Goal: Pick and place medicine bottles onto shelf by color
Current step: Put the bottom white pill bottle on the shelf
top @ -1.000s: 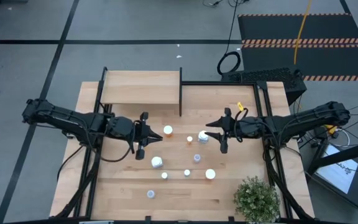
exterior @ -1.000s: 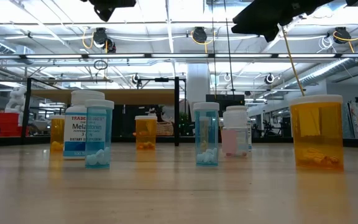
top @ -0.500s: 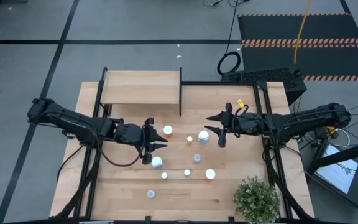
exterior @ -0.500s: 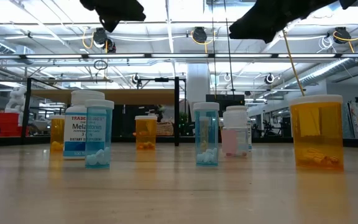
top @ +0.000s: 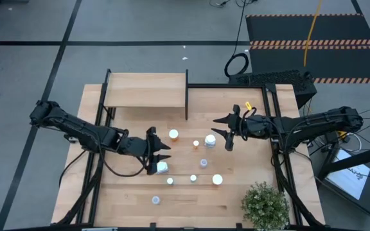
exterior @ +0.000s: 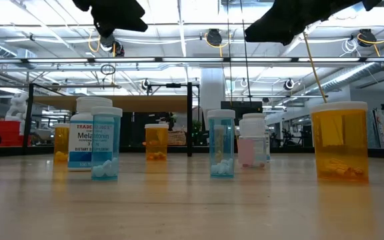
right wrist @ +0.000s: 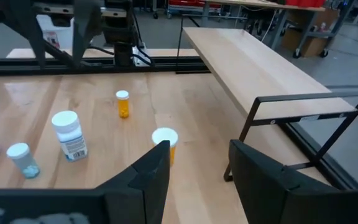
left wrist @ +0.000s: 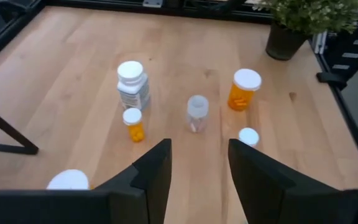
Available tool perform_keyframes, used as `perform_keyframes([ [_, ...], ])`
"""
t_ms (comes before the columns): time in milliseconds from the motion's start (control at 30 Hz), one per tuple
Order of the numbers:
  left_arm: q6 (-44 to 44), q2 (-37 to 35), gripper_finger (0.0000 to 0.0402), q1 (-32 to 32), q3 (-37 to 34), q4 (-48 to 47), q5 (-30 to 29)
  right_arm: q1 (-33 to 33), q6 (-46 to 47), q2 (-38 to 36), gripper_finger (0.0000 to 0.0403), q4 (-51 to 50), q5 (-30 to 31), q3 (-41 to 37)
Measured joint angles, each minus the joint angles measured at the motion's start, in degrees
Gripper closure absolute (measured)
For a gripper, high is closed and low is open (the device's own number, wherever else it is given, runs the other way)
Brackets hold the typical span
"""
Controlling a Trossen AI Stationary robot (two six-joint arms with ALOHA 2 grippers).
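Observation:
Several medicine bottles with white caps stand upright on the tabletop: an orange one (top: 173,135), a white one (top: 210,140), a bluish one (top: 203,163), another white one (top: 162,168) and a large orange one (top: 217,179). The shelf (top: 145,90) stands at the far left, bare. My left gripper (top: 161,158) hangs open above the table beside the white bottle at the left of the group; past its fingers (left wrist: 199,168) I see a clear bottle (left wrist: 197,113). My right gripper (top: 218,130) hovers open, and the orange bottle (right wrist: 164,142) shows beyond its fingers (right wrist: 197,165).
A green potted plant (top: 264,204) stands at the near right corner. An open black frame holds up the shelf's right end. Bare wood lies between the shelf and the bottles and along the table's near left.
My left gripper has moved toward the table's near edge and come down a little, toward the white bottle at the left of the group. It has rolled somewhat and its fingers have parted. The bottles have stayed in place.

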Motion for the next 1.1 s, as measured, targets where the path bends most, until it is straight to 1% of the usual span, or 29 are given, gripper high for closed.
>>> perform_keyframes([
  [67, -0.5, 0.0, 0.024, -0.7, 0.0, -0.2, -0.2, 0.0, 1.3, 0.0, 0.0242, 0.0, 0.0, 0.0],
  [167, -0.7, 0.0, 0.024, -1.6, 0.0, -0.8, -2.9, 0.6, 2.3, 0.0, 0.0242, -0.2, -0.1, 0.0],
  [233, -0.5, 0.0, 0.024, -1.7, 0.0, -0.8, -3.4, 1.2, 3.6, 0.0, 0.0242, -0.3, -0.2, 0.0],
  [467, -1.0, 0.0, 0.024, -1.7, 0.0, -0.7, -3.5, 4.4, 8.0, 0.0, 0.0243, -0.4, -0.2, 0.0],
  [600, -2.5, 0.0, 0.024, -3.0, 0.3, -2.2, -1.5, 6.6, 9.6, 0.0, 0.0241, -0.5, -0.2, 0.0],
  [667, -2.5, -0.5, 0.024, -4.7, 0.6, -4.8, -1.4, 8.4, 10.5, 0.0, 0.0233, -1.2, -0.1, 0.0],
  [733, -3.8, -1.1, 0.024, -6.8, 0.6, -6.9, -2.6, 9.8, 10.8, 0.0, 0.0221, -1.7, -0.2, 0.0],
  [900, -5.2, -1.2, 0.024, -12.1, 0.7, -8.7, -9.4, 11.8, 12.3, 0.0, 0.0183, -0.6, 1.7, 0.0],
  [1000, -6.4, -0.3, 0.023, -14.0, 0.7, -8.7, -8.1, 12.4, 14.0, 0.0, 0.0164, -0.4, 1.6, 0.0],
  [1100, -9.6, 1.1, 0.0205, -15.4, 0.7, -7.9, -7.5, 12.9, 14.5, 0.0, 0.0153, -0.4, 1.6, 0.0],
])
